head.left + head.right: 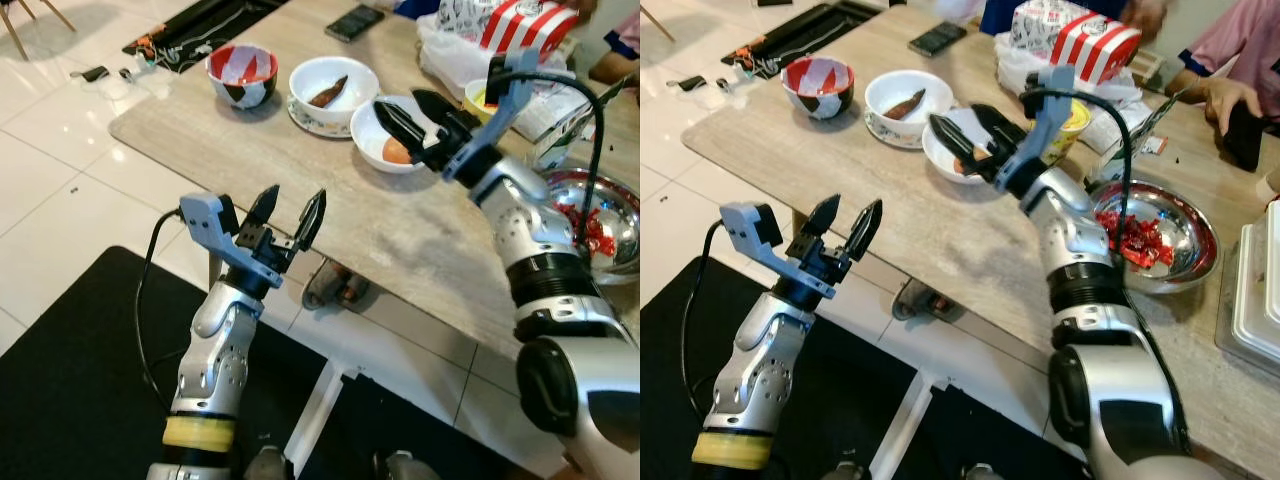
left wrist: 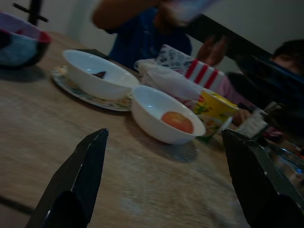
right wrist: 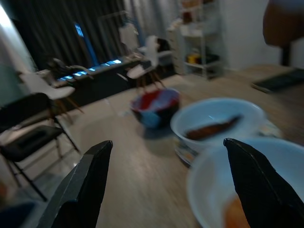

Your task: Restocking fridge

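While spread wide, right hand (image 1: 408,122) hovers over egg bowl (image 1: 392,160).

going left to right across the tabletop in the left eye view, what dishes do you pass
red patterned bowl → white bowl with a dark brown piece of food → white bowl with the egg, where the right claw hovers open → steel bowl of red wrappers

Phone (image 1: 354,21) and steel bowl (image 1: 1185,262) on table (image 1: 240,150)
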Tool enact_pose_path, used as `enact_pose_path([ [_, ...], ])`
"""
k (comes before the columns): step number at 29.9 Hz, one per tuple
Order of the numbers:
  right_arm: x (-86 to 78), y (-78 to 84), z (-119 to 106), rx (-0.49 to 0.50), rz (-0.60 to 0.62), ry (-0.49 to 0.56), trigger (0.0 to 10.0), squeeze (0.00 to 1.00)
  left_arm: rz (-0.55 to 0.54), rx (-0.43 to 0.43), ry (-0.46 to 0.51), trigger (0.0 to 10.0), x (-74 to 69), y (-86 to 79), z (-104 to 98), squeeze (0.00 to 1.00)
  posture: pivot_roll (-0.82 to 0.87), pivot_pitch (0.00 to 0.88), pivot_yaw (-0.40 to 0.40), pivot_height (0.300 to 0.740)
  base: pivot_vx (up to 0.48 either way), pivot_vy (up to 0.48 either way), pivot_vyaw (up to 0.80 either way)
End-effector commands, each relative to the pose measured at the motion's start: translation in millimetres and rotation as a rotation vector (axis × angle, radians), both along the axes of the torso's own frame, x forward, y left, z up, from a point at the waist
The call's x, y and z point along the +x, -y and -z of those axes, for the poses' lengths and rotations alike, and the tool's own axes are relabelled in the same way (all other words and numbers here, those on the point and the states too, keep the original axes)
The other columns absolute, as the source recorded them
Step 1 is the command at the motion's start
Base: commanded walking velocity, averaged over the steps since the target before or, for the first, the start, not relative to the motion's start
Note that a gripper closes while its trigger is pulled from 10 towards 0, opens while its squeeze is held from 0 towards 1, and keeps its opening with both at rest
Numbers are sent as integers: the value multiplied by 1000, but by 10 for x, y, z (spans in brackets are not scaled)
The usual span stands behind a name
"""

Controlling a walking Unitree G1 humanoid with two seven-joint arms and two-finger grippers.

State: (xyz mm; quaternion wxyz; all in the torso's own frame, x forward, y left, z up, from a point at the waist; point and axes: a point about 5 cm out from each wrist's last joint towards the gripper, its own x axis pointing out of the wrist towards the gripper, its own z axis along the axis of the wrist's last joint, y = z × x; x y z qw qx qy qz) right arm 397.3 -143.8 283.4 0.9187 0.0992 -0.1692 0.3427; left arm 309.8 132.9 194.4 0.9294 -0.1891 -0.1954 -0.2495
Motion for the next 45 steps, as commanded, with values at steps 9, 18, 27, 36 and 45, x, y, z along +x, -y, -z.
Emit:
enact_pose_path([
  [9, -614, 287, -118, -41, -493, 203, 10000, 0, 30, 0, -34, 10000, -85, -180, 131, 0, 21, 196, -31, 740, 0, 0, 0],
  [18, -1170, 527, 228, -258, -785, 36, 10000, 0, -153, -65, -245, 10000, -409, -1268, 710, 0, 2, 202, -28, 740, 0, 0, 0],
  [27, -1112, 577, 458, -313, -629, -53, 10000, 0, -287, -95, -411, 10000, -633, -1561, 1149, 0, 1, 202, -26, 740, 0, 0, 0],
  [36, -972, 620, 381, -367, -416, -19, 10000, 0, -363, -173, -756, 10000, -997, -1442, 1991, 0, -6, 188, -32, 740, 0, 0, 0],
  [45, -837, 1107, 62, -754, -65, -28, 10000, 0, -397, -171, -949, 10000, -1266, -1305, 2368, 0, -12, 183, -36, 740, 0, 0, 0],
])
